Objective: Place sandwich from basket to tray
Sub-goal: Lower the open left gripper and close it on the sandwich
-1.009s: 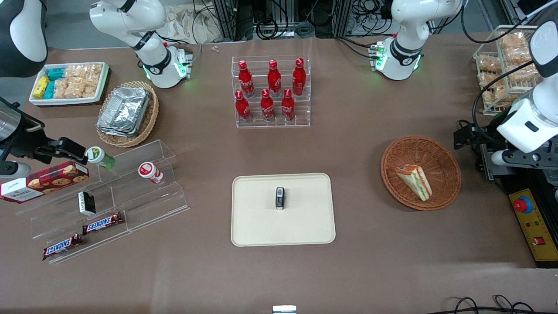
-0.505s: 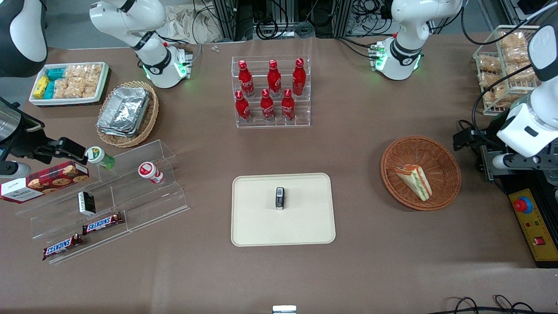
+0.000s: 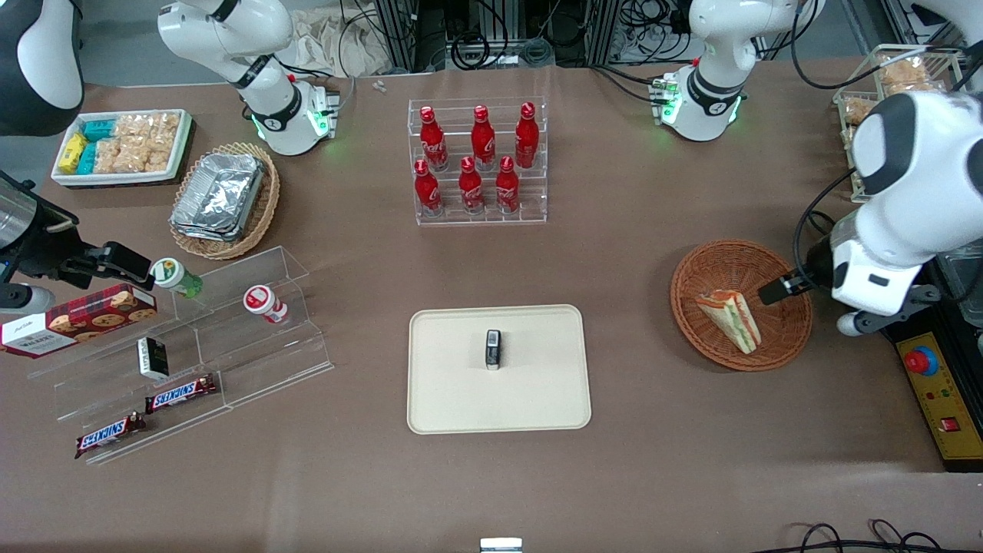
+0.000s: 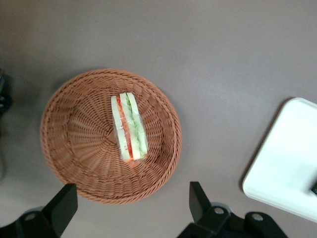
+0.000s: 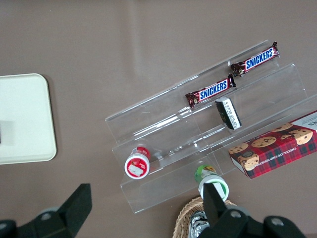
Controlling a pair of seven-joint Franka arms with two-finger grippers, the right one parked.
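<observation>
Claw: my claw (image 4: 129, 208) hangs above the basket (image 3: 791, 326) rim, jaws spread wide.
Sandwich: lying in the basket (image 3: 729, 319), untouched.
Technique: I'd centre over the wedge, straddle its bread faces, squeeze gently.
Tray: waits (image 3: 537, 399) toward the worktop's middle.

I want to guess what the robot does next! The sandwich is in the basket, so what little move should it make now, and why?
Probably lower straight down. The gripper hangs open above the basket, its fingers apart and touching nothing, while the sandwich lies flat inside, not yet grasped. The tray waits.
</observation>
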